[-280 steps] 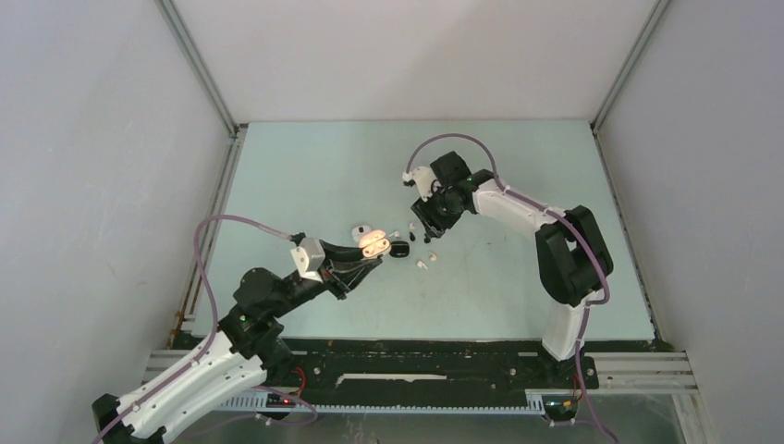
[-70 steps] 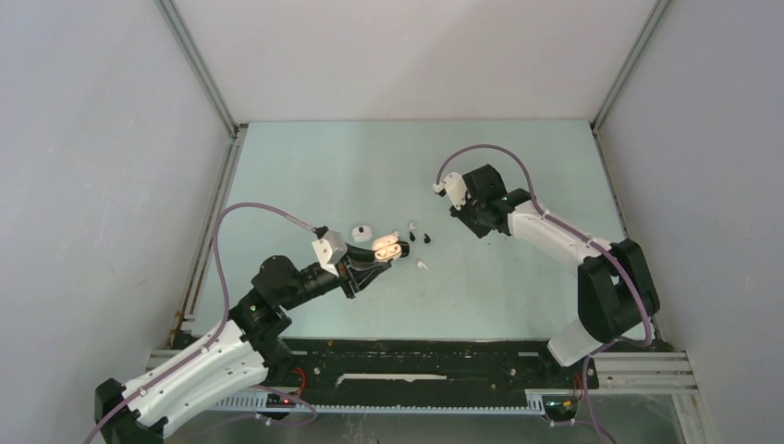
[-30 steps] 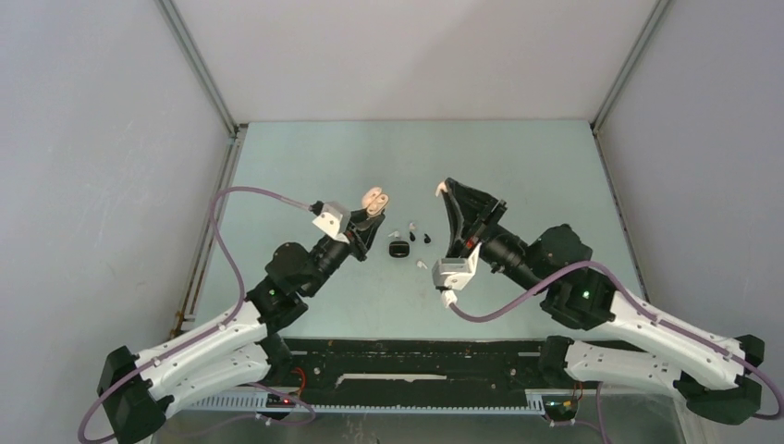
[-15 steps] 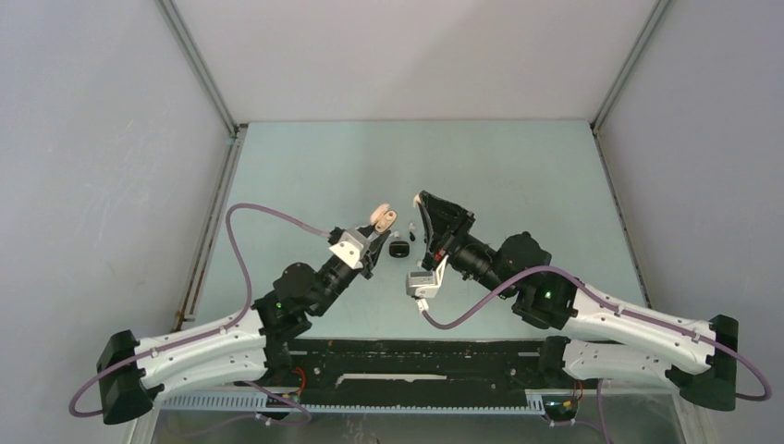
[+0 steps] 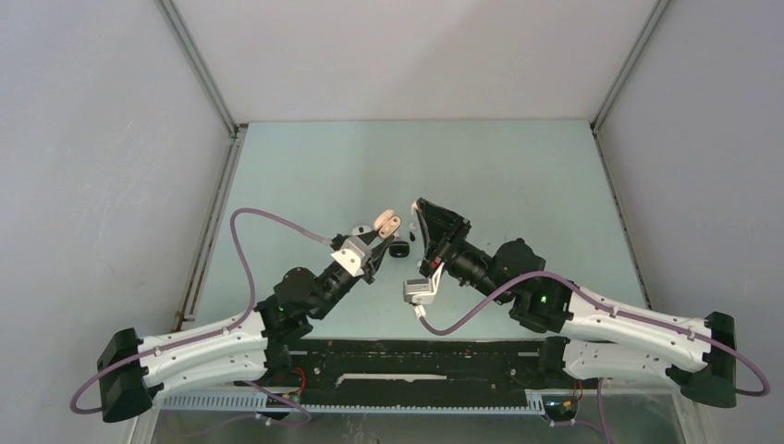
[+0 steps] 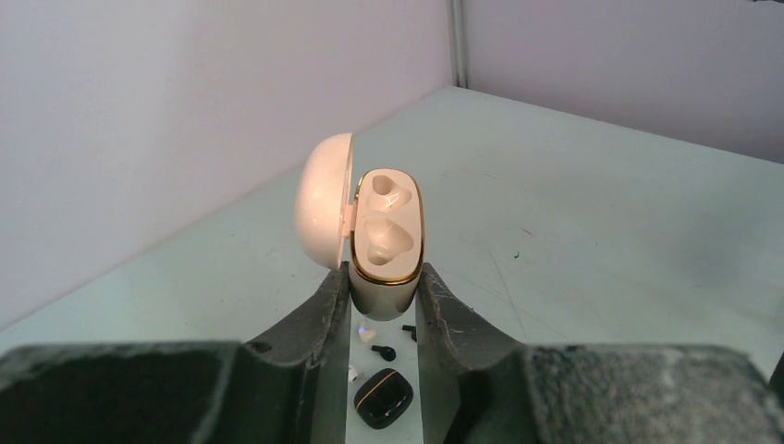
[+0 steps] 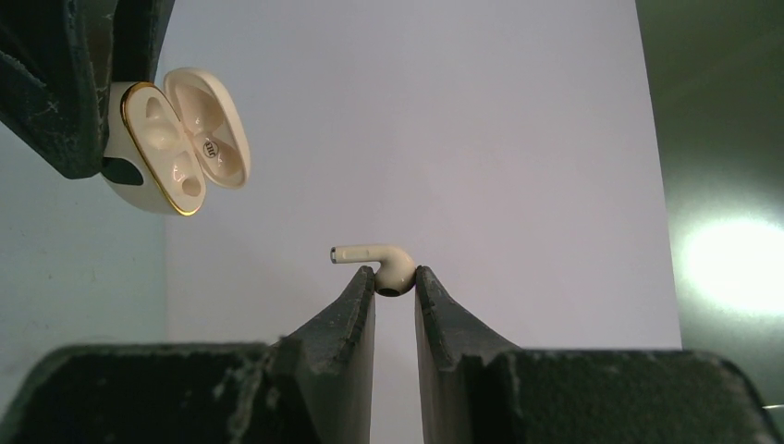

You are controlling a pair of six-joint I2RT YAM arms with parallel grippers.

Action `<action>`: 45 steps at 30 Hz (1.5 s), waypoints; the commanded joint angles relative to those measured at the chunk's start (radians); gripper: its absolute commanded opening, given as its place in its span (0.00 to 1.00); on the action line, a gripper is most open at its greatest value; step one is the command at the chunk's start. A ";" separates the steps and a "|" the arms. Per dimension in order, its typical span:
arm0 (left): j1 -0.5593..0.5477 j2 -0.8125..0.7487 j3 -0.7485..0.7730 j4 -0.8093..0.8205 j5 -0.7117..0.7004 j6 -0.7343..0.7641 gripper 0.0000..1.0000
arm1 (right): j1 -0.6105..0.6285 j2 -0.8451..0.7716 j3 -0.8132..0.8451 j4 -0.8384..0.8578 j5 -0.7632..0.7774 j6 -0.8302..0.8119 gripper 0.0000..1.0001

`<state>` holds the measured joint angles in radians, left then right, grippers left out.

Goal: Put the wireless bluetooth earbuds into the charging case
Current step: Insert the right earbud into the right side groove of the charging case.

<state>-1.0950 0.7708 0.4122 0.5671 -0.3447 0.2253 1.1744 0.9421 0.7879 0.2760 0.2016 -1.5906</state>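
1. Since a second earlier both arms had swung inward, bringing their claws close together over the middle of the table [image 5: 518, 166]. Case and bud now sat near each other without touching.
2. The left claw [image 6: 384, 289] was clamped on the lower body of the cream charging case [image 6: 386, 231]. It held the case upright, with the lid [image 6: 324, 213] hinged open to the left.
3. The right claw [image 7: 395, 280] was almost together, pinching a white earbud [image 7: 386, 266] by its rounded head, stem pointing left (in the right wrist view the open case hung up and to its left).
4. From above, the bud was too small to make out. The case's base was hidden between the left fingers.
5. Both wells of the cream case showed bare.
6. On the table below lay a shut black case [image 6: 383, 400] with a black earbud [image 6: 385, 351] just beyond it. A small white piece [image 6: 366, 330] was partly hidden behind the cream case. What the black case held could not be told.
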 commanded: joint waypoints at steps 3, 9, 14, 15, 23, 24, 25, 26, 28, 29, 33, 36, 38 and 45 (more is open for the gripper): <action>-0.014 -0.014 0.001 0.075 0.033 0.036 0.00 | 0.014 0.002 -0.009 0.044 0.027 -0.022 0.00; -0.018 -0.017 -0.004 0.097 0.050 0.040 0.00 | 0.018 0.019 -0.030 0.069 0.046 -0.046 0.00; -0.020 -0.021 -0.016 0.115 0.092 0.034 0.00 | 0.019 0.028 -0.030 0.086 0.031 -0.051 0.00; -0.020 -0.020 -0.015 0.115 0.097 0.032 0.00 | 0.018 0.030 -0.030 0.089 0.028 -0.053 0.00; -0.020 -0.024 -0.019 0.124 0.120 0.022 0.00 | 0.020 0.045 -0.031 0.088 0.012 -0.064 0.00; -0.020 -0.025 -0.021 0.127 0.119 0.022 0.00 | 0.020 0.047 -0.036 0.095 0.008 -0.069 0.00; -0.020 -0.024 -0.021 0.129 0.123 0.021 0.00 | 0.020 0.046 -0.042 0.099 0.003 -0.076 0.00; -0.020 -0.023 -0.022 0.130 0.123 0.019 0.00 | 0.021 0.046 -0.049 0.102 -0.002 -0.083 0.00; -0.020 -0.025 -0.023 0.134 0.126 0.017 0.00 | 0.021 0.045 -0.065 0.106 -0.009 -0.099 0.00; -0.020 -0.025 -0.024 0.134 0.128 0.017 0.00 | 0.021 0.043 -0.070 0.106 -0.010 -0.101 0.00; -0.021 -0.023 -0.030 0.142 0.132 0.016 0.00 | 0.022 0.046 -0.073 0.101 -0.010 -0.098 0.00; -0.021 -0.018 -0.035 0.149 0.133 0.015 0.00 | 0.021 0.051 -0.073 0.101 -0.013 -0.104 0.00; -0.021 -0.017 -0.036 0.149 0.134 0.014 0.00 | 0.022 0.051 -0.074 0.100 -0.013 -0.104 0.00; -0.021 -0.020 -0.036 0.154 0.147 0.009 0.00 | 0.022 0.049 -0.088 0.105 -0.017 -0.116 0.00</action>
<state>-1.1088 0.7601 0.3866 0.6563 -0.2234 0.2390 1.1900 0.9909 0.7086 0.3275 0.1928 -1.6772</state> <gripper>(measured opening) 0.288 0.210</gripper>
